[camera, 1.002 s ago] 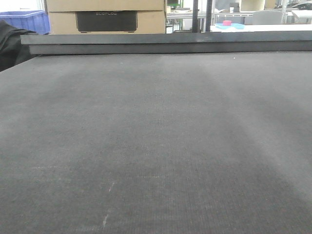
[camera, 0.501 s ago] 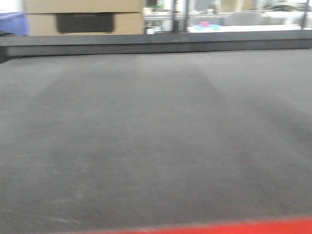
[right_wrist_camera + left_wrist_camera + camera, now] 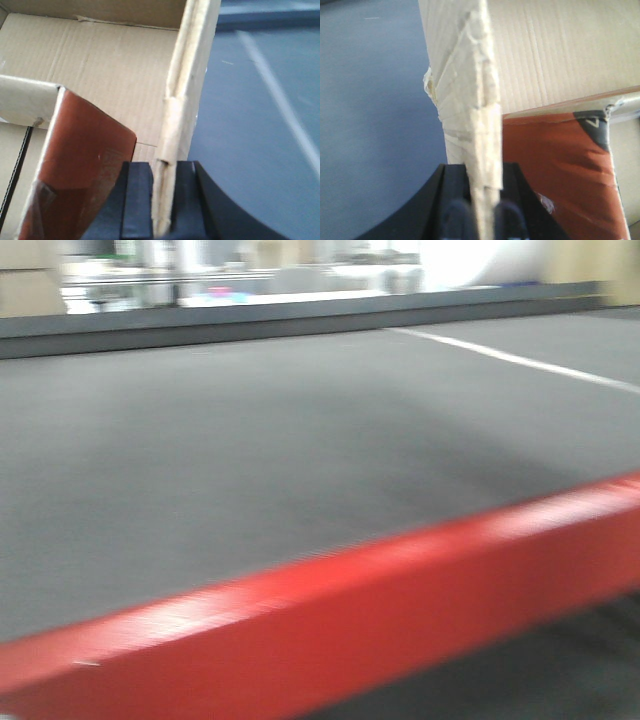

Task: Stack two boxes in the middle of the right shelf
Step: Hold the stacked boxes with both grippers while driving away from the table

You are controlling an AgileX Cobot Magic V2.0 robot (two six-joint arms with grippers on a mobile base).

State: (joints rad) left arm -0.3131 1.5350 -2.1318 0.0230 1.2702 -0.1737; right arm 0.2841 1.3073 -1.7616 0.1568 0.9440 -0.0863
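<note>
- The front view is smeared with blur. The background beyond the far edge is a wash of pale shapes I cannot name.
- The box (image 3: 560, 55) shows only in the two wrist views. The frame cuts it off on most sides, so its full outline is unknown.
- Left end effector (image 3: 482, 214): two black fingers are clamped on the ragged upright edge of a corrugated wall. The finger bases are cut off at the frame bottom.
- Right end effector (image 3: 160, 207): two black fingers are pinched onto a taped upright cardboard wall, with the box's open inside to the left of the wall.
- I cannot tell whether both walls belong to a single box. Each wrist view shows one wall gripped.
- Inside the box, against its inner face, stands a reddish-brown panel (image 3: 555, 165) with a pale edge and a dark corner mark. The right wrist view shows a similar one.
- The box hangs in the grip over the dark grey surface (image 3: 250, 460), which lies blurred behind it in both wrist views.
- Around it there is one red front rail (image 3: 400, 610) running along the surface's near edge, and one white line (image 3: 520, 360) crossing its right part.
</note>
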